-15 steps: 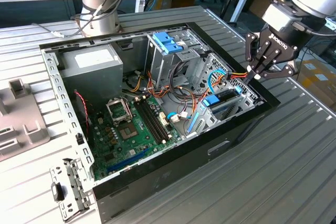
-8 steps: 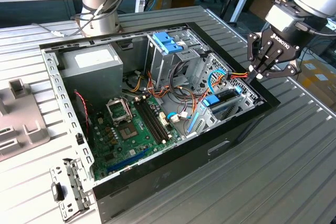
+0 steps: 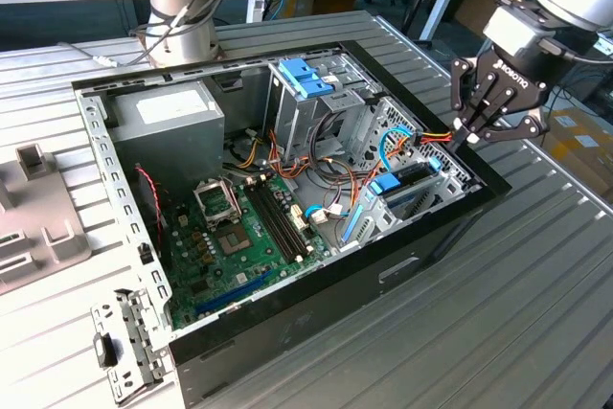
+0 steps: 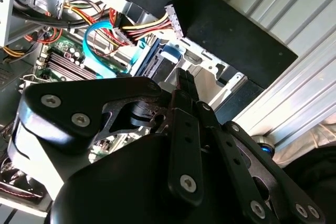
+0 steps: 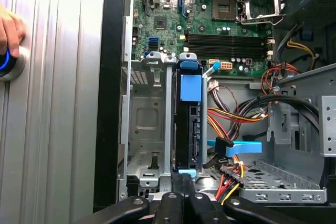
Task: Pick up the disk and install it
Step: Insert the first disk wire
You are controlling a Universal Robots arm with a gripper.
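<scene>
The disk (image 3: 414,182) sits edge-on in the drive bay at the case's corner on the exterior view's right, a dark slab with blue trim. In the first wrist view the disk (image 5: 188,129) stands in the bay slot beside an empty slot (image 5: 144,124), with a blue tab on its end. My gripper (image 3: 468,138) hangs just above the case rim beside that bay, shut with nothing between its fingers. Its closed fingertips (image 5: 182,181) point at the disk's near end. In the second wrist view the gripper (image 4: 184,80) hovers over the bay.
The open computer case (image 3: 316,294) holds a green motherboard (image 3: 239,227), a grey power-supply box (image 3: 168,117), a drive cage with blue latches (image 3: 306,79) and loose coloured cables (image 3: 421,136). A grey fixture (image 3: 29,208) lies on the table. A hand (image 5: 8,30) rests on a blue-lit button.
</scene>
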